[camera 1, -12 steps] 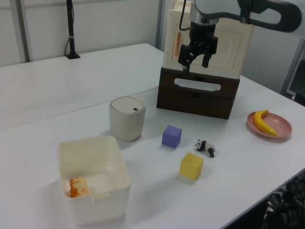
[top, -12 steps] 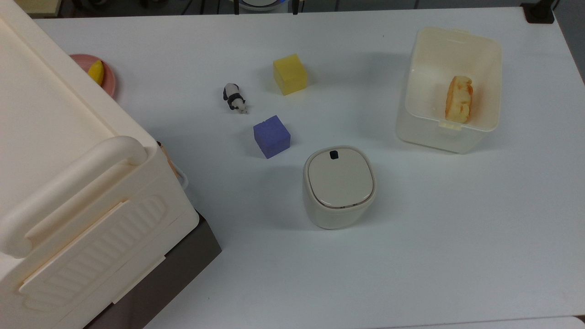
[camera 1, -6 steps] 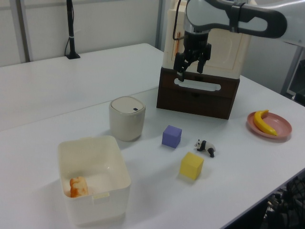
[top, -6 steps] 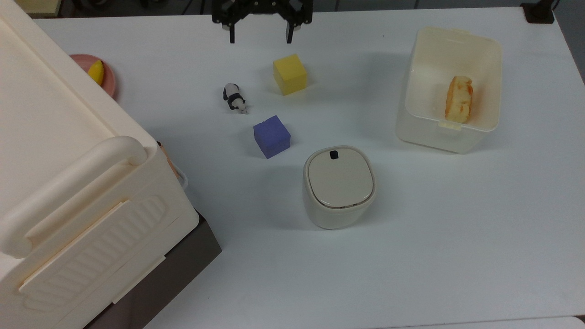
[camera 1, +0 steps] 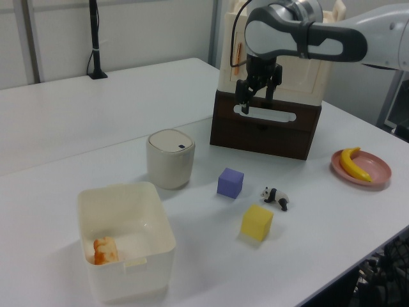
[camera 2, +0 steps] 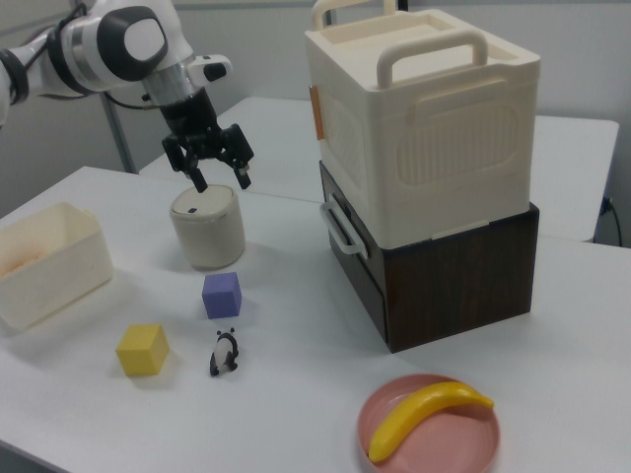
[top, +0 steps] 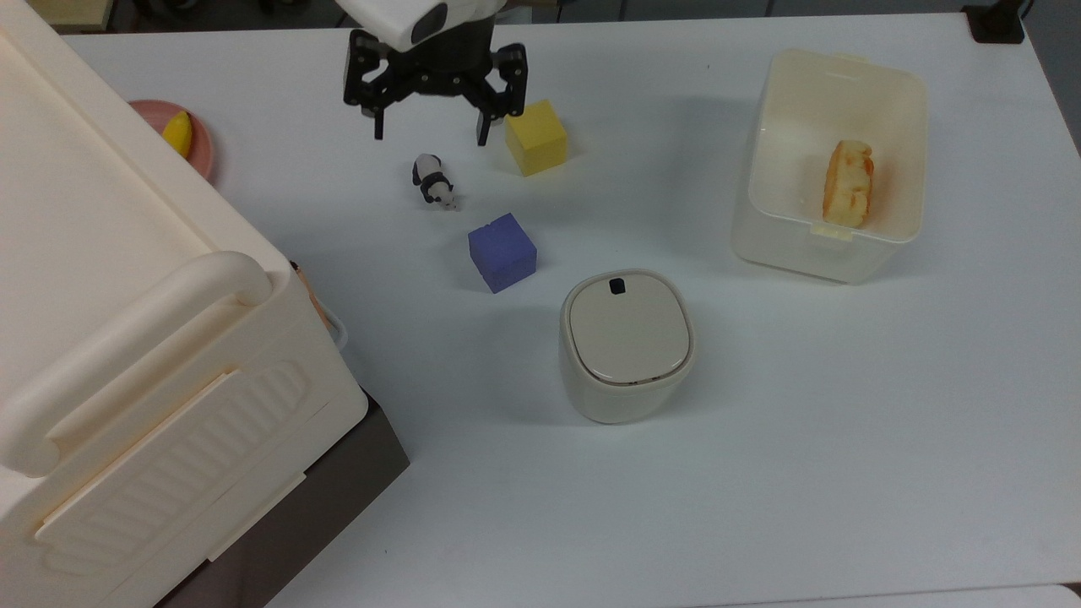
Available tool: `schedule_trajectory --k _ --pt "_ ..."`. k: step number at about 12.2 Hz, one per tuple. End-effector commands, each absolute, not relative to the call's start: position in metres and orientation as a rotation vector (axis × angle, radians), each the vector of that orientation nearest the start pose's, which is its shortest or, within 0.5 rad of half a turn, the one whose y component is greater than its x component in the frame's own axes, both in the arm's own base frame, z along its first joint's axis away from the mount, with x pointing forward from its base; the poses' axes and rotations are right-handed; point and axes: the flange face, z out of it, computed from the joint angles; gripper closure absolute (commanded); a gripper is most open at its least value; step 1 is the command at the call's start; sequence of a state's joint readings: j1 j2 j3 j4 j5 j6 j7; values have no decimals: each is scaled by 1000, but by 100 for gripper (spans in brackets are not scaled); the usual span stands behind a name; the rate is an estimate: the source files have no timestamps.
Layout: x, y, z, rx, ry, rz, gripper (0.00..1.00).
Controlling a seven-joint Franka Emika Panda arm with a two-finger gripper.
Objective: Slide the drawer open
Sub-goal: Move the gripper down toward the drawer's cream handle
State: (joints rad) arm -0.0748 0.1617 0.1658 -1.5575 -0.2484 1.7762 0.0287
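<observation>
Drawer point(camera 2: 347, 243) well apart from fingers point(camera 2: 200, 182)

End effector point(camera 1: 254, 102) w/ fingers apart hangs high over table, well away from drawer's white handle point(camera 1: 264, 115). Bin point(camera 1: 125, 240), blocks, panda on worktop point(camera 1: 96, 115).

A white desk point(top: 844, 439) carries a dark brown cabinet point(camera 2: 454, 281), lidded cream canister point(top: 626, 344), cream bin point(top: 764, 215), purple cube point(top: 502, 252), yellow cube point(top: 535, 137), toy panda point(top: 433, 180) and pink plate point(camera 2: 394, 434).
</observation>
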Motion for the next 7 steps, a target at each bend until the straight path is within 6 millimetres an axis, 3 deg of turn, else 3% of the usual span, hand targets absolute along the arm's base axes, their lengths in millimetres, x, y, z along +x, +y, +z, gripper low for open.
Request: schedule_trajectory --k 1,7 --pt "623 22 549 -3421 -246 -154 0" --pt "627 18 514 -3598 -398 -124 0"
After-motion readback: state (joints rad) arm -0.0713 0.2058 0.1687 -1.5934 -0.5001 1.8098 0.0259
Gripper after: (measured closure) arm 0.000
